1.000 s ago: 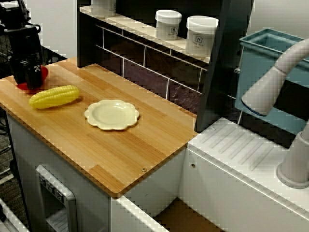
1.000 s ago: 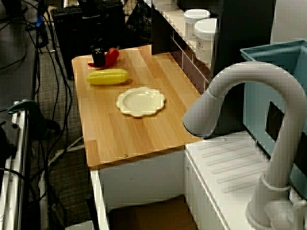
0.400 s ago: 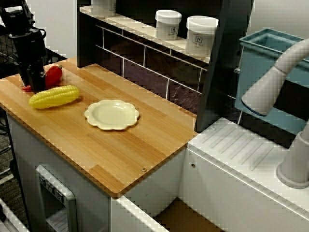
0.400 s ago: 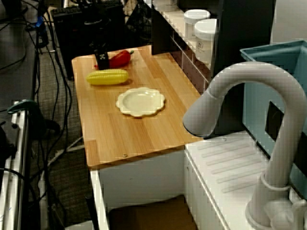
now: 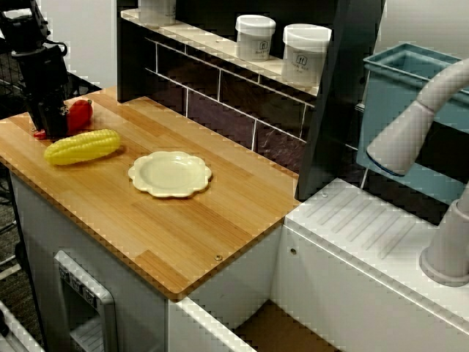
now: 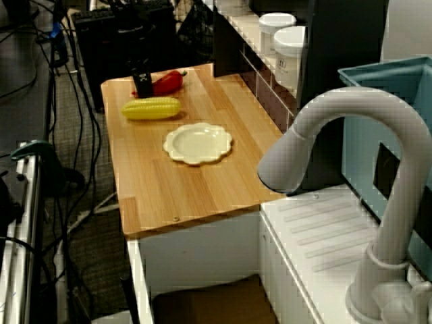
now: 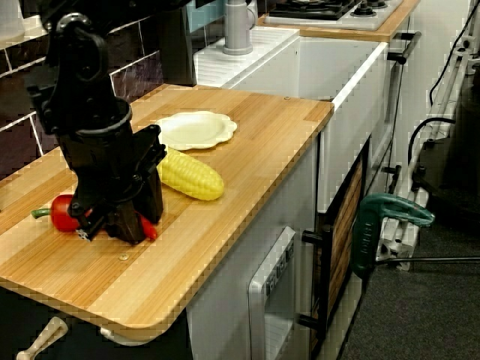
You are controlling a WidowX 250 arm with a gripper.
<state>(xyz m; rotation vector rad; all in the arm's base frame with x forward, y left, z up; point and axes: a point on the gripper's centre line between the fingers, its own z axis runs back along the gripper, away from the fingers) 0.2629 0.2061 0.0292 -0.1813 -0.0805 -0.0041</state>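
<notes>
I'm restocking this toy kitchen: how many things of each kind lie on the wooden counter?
pepper: 1
corn: 1
plate: 1
Total: 3

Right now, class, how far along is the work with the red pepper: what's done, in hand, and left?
Done: the hand is down on the red pepper and seems closed across it. In hand: the pepper, low over the wooden counter beside the corn cob. Left: likely lifting and carrying it; the plate is bare.
</notes>
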